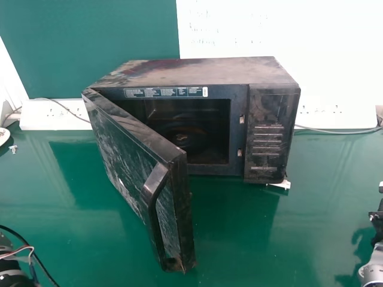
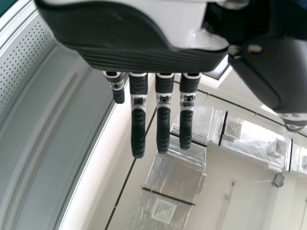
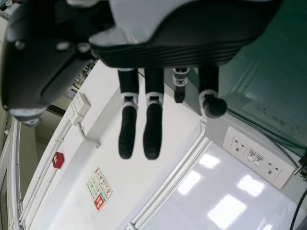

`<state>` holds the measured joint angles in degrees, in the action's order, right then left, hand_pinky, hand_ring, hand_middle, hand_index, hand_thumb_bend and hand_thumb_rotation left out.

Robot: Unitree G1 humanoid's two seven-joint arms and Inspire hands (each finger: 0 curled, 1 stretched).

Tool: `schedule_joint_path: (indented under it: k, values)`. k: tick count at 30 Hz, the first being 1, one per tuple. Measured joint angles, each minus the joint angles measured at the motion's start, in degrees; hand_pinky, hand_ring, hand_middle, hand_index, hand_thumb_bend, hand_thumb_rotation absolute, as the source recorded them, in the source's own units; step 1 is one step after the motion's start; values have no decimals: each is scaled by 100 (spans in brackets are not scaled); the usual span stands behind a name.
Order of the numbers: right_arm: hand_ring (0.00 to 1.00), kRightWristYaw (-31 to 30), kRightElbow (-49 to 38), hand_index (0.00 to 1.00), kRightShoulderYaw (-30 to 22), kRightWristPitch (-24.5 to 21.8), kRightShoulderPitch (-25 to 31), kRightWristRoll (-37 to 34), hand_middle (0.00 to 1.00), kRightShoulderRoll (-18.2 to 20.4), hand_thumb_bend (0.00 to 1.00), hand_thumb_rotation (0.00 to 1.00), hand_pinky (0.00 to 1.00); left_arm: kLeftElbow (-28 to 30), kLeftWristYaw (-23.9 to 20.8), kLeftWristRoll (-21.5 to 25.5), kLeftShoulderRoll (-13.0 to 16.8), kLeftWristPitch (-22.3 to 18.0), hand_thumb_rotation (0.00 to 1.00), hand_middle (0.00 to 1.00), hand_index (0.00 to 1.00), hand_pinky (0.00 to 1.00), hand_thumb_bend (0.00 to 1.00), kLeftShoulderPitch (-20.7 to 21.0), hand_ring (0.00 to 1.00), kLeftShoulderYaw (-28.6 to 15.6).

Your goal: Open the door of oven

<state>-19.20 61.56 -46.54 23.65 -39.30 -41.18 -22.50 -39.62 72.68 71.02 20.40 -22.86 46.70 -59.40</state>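
Because the dusty black door (image 1: 122, 158) of the boxy black microwave oven (image 1: 272, 131) stands swung well out from its front, with the dark cavity (image 1: 191, 131) in plain sight, the task looks essentially done. The oven sits on the glossy green surface (image 1: 239, 242), ahead of the robot and near the white power strip (image 1: 51, 116) at the back. Its door hangs from the left side, and the curved black handle (image 1: 151, 197) on the outer face points toward the robot, with neither hand near it.

In the left wrist view the black-and-white left hand (image 2: 144, 55) has its fingers extended and nothing in them. The matching right hand (image 3: 168, 53) is likewise empty and largely unfurled, one finger bent more than the rest.

From here the likeliest trouble is a knock to the door. It juts forward into the workspace, so an arm crossing the middle could catch its free edge and push it shut. Pulling further could strain the hinge or, since no hand braces the body, drag or twist the whole oven. Pressing down on the outer end might tip it forward. If the oven shifted, it could also snag the grey cable (image 1: 338, 131) behind its right side. Drawing both arms back along the outer sides seems safest.
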Motion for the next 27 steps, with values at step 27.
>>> schedule_joint_path:
  k: [27]
  values:
    - [52, 45, -20, 69, 48, 61, -3, 75, 65, 66, 100, 90, 41, 388, -96, -7, -739, 865, 50, 24, 34, 6, 86, 302, 12, 608]
